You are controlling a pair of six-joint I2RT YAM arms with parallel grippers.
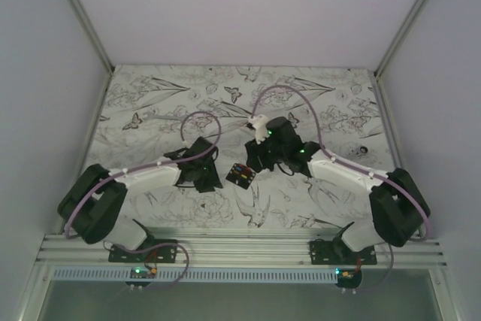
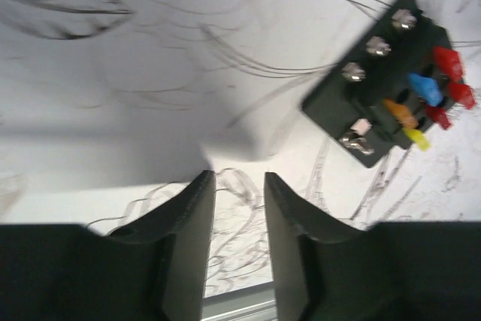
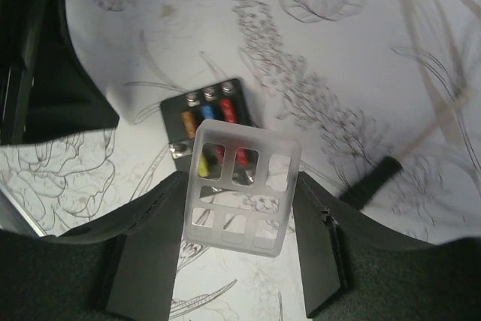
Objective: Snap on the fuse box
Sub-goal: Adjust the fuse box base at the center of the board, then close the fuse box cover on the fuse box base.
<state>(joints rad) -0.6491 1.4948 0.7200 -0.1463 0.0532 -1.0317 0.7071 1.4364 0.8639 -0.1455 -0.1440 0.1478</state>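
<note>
The fuse box (image 1: 241, 176) lay flat on the table (image 1: 150, 95), about midway between its left and right edges and nearer the near edge than the far one. It sat uncovered, its slots facing up. It looked close to square, so its only clear axis was the row of 3 screw terminals (image 2: 377, 46) along 1 side. In the right wrist view that row ran crosswise along the box's far edge. The right gripper (image 3: 239, 186) pinched 1 clear cover (image 3: 240, 208) by its 2 side walls. The cover had 6 windows, in 2 rows of 3. It hung above the box's nearer half, with 3 fuses showing through its windows. The box therefore lay ahead of and below that gripper, and the cover seemed slightly skewed against the box's edges. Fitting it would probably need a small forward shift and a squaring twist before pressing down. The left gripper (image 2: 239, 186) hovered beside the box's left edge, jaws a little apart and empty. The right arm appeared the nearer. Counted: 1 box, 1 cover, 2 grippers, and 6 fuses (image 2: 425, 88) in the left wrist view: 3 red, 1 blue, 1 orange, 1 yellow. 1 thin black-tipped stick (image 3: 370, 180) lay apart, to the right.
</note>
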